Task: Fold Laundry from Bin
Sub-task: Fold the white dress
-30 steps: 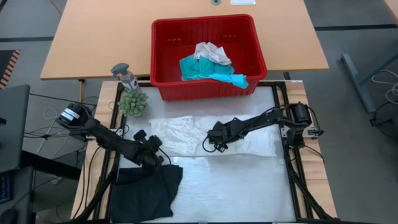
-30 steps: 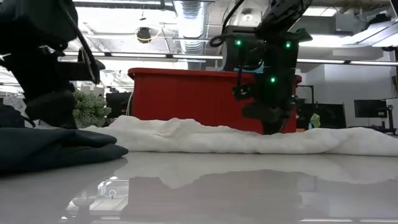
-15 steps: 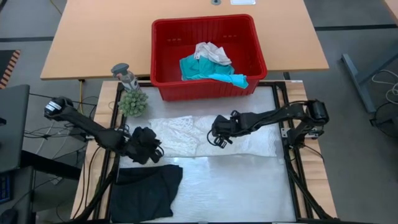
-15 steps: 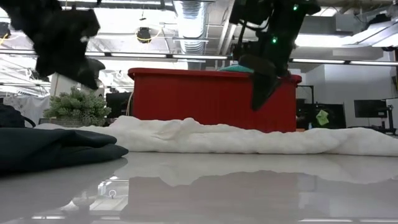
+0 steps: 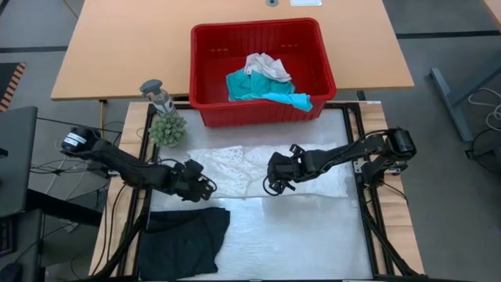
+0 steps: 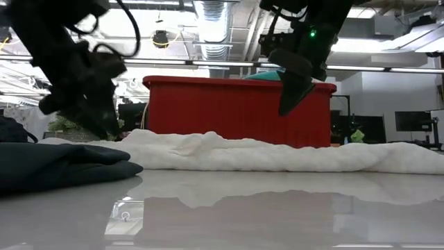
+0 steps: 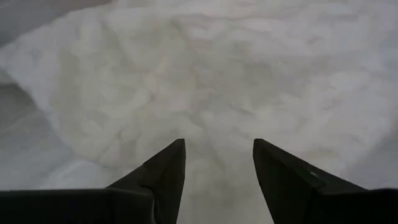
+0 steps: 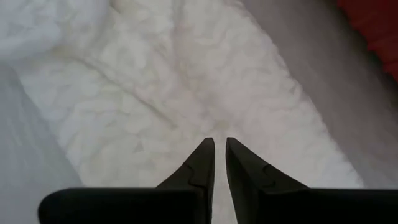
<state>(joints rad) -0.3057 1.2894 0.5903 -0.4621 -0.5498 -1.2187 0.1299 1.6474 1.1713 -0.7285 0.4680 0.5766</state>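
Note:
A white lacy garment [image 5: 235, 168] lies spread flat on the table, also seen in the low view [image 6: 243, 153]. My left gripper [image 5: 203, 188] hangs open just over the garment's near left part [image 7: 217, 74], with nothing between its fingers. My right gripper [image 5: 271, 186] is raised above the garment's middle [image 8: 155, 81]; its fingers stand a narrow gap apart and hold nothing [image 6: 288, 97]. A folded black garment [image 5: 184, 239] rests at the near left. The red bin [image 5: 196, 70] at the far side holds a teal garment [image 5: 250, 86] and a white one [image 5: 266, 66].
A small green plant [image 5: 167, 129] and a grey object [image 5: 156, 94] stand at the far left, close behind my left arm. A wooden table [image 5: 117, 47] lies beyond the bin. The glossy surface near the front edge [image 5: 297, 243] is bare.
My right gripper has risen off the white garment, which stays lying flat. My left gripper has left the black garment, lifted, and come back down a little toward the right and far side, over the white garment's near left part.

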